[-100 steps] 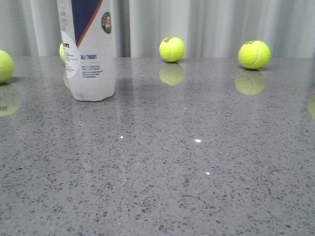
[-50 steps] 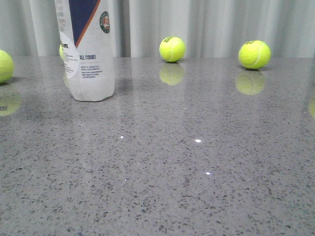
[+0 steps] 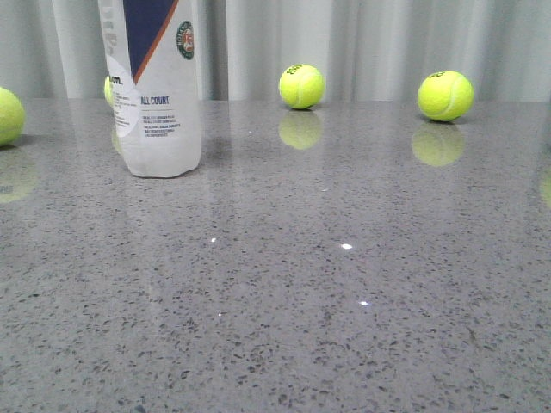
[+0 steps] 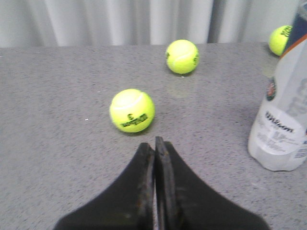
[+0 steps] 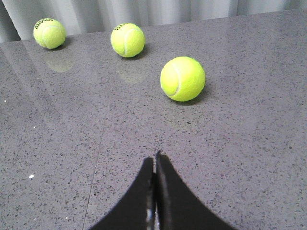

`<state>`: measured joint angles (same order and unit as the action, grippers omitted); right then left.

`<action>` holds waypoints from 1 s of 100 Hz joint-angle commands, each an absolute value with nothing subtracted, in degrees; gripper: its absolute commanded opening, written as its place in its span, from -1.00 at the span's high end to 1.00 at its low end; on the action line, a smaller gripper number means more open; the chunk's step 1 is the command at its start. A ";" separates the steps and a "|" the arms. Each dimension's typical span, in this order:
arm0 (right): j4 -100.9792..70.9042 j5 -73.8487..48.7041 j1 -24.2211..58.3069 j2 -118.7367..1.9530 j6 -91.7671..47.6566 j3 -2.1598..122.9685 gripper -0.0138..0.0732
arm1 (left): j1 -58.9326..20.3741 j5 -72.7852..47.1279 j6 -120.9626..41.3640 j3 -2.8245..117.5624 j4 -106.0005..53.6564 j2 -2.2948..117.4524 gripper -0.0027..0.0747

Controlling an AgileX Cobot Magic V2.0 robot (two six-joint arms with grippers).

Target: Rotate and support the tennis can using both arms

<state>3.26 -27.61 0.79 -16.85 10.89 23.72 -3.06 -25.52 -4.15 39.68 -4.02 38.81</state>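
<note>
Left wrist view: the tall frosted-white plastic tennis can (image 4: 283,120) stands upright on the grey speckled bench (image 4: 57,143), nearer the left gripper (image 4: 154,143); both grippers' jaws closed, empty.

tennis can (image 3: 155,95) | frosted white, navy panel, orange stripe | upright on table | untouched, far left

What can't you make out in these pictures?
- Can top: cut off by the upper edge in the front view and by the frame edge in the left wrist view.
- Ball behind the can: mostly hidden, front view.
- Small print under "ALL COURT": too small.
- Arms: outside the front view.
</note>
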 commanded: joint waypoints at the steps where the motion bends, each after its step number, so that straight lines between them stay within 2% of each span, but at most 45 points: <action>1: 3.35 -23.10 0.44 -17.29 10.85 25.28 0.83 | -2.16 -18.57 -4.12 37.70 -4.07 35.31 0.99; 45: 3.35 -23.10 0.44 -17.29 10.85 25.28 0.83 | -2.16 -16.78 -4.12 24.10 -1.17 19.26 0.99; 70: 3.35 -23.15 0.44 -17.29 10.85 25.28 0.83 | -2.16 -4.26 -4.12 14.20 -1.17 12.49 0.99; 100: 3.35 -23.15 0.44 -17.29 10.85 25.28 0.83 | -2.16 0.42 -4.12 6.47 -1.17 8.15 0.99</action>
<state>3.26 -27.61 0.79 -16.85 10.89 23.72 -2.26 -6.36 -4.15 6.52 -1.05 8.07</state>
